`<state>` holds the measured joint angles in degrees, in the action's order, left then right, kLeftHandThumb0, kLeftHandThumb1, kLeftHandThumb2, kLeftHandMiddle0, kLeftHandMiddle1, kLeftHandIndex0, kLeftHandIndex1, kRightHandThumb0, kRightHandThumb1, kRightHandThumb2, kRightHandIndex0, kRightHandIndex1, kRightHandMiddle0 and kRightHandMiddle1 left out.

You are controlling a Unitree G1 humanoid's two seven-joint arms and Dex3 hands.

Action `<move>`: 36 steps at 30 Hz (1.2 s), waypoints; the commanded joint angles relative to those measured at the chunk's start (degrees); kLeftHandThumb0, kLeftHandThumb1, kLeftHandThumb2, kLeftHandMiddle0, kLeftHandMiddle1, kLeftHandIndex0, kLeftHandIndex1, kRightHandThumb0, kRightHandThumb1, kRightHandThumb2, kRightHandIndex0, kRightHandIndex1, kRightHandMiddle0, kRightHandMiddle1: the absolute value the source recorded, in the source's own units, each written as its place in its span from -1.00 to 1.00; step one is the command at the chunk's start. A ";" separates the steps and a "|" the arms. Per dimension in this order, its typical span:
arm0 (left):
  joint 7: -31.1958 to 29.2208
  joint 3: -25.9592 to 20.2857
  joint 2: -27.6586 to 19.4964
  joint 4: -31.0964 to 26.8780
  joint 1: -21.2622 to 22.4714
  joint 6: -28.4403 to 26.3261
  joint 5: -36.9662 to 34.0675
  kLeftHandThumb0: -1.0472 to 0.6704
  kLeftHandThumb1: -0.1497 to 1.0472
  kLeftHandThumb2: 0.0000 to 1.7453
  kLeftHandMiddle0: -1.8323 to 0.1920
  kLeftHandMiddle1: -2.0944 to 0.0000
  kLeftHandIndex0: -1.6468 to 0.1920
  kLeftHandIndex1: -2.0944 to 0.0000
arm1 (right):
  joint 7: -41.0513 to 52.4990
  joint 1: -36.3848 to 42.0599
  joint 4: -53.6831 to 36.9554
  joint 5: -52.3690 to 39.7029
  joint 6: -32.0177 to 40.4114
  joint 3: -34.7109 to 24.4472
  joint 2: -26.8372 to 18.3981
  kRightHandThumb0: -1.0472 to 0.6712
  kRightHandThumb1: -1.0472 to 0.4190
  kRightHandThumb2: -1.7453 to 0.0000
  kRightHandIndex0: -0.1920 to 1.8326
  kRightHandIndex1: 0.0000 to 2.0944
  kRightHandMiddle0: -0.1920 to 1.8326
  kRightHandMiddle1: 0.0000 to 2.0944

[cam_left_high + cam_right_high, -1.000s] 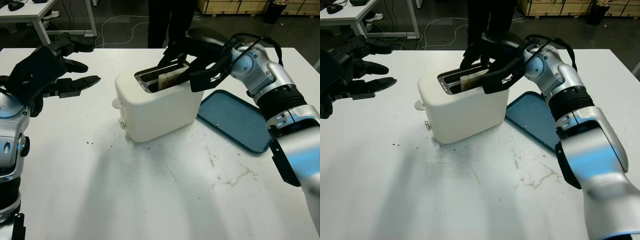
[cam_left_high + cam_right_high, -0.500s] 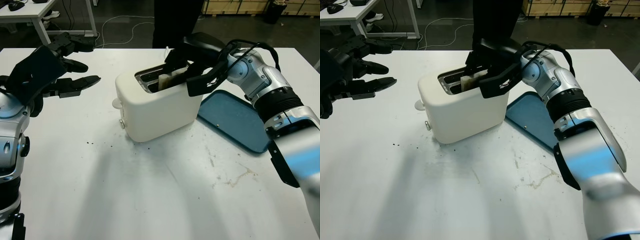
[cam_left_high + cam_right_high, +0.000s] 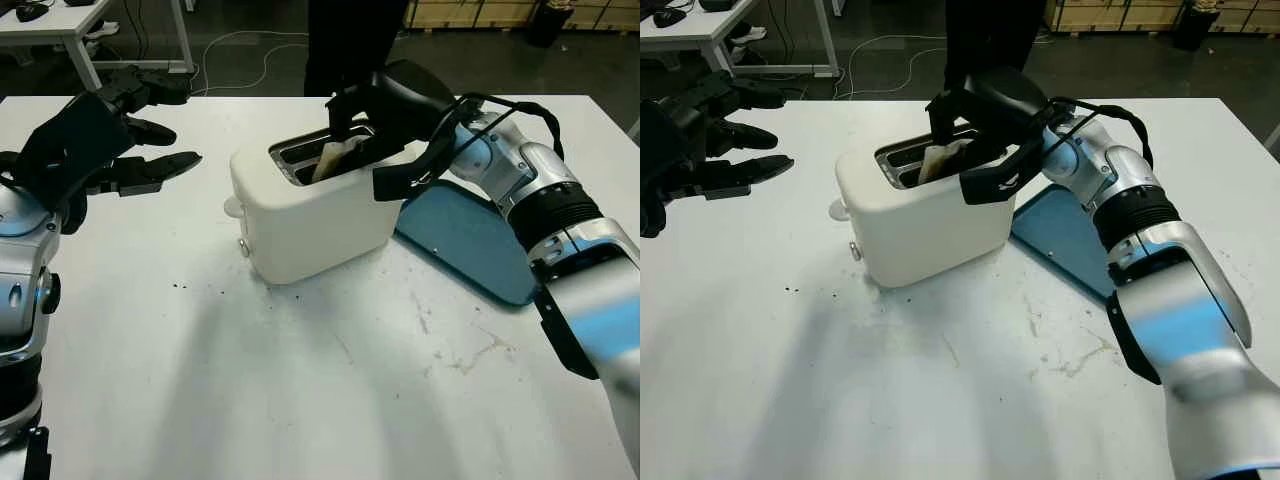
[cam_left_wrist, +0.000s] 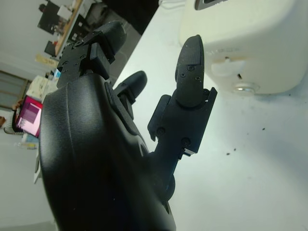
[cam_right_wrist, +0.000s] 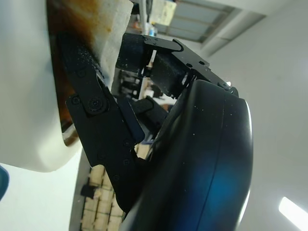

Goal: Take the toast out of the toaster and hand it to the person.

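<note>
The toast stands tilted in a slot of the white toaster toward the table's far edge, pinched by the right hand, with a blue tray beside the toaster and the left hand open near the far left corner.
</note>
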<state>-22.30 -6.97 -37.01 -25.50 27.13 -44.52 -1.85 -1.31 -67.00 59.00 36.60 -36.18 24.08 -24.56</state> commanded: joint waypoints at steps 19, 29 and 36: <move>0.37 -0.02 -0.04 -0.46 -0.65 0.47 0.23 -0.26 0.61 -0.64 0.81 -0.02 0.79 0.20 | 9.88 -7.52 6.56 -15.01 6.15 -13.58 0.38 -0.36 -0.70 1.00 0.30 0.33 0.18 0.28; 0.41 0.08 -0.10 -0.42 -0.86 0.65 0.38 -0.25 0.62 -0.65 0.81 -0.03 0.79 0.18 | 13.27 -8.18 9.86 -23.67 22.07 -22.44 -1.50 -0.36 -0.75 1.00 0.26 0.36 0.22 0.04; 0.35 0.37 -0.30 0.04 -0.92 1.56 0.70 -0.25 0.63 -0.66 0.81 -0.04 0.79 0.17 | 10.66 -7.69 11.35 -28.38 26.63 -27.81 -2.04 -0.38 -0.70 1.00 0.23 0.38 0.23 0.03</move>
<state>-22.27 -6.95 -36.98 -25.44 26.78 -44.11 -1.82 10.62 -74.35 69.75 9.60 -10.85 -2.49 -26.25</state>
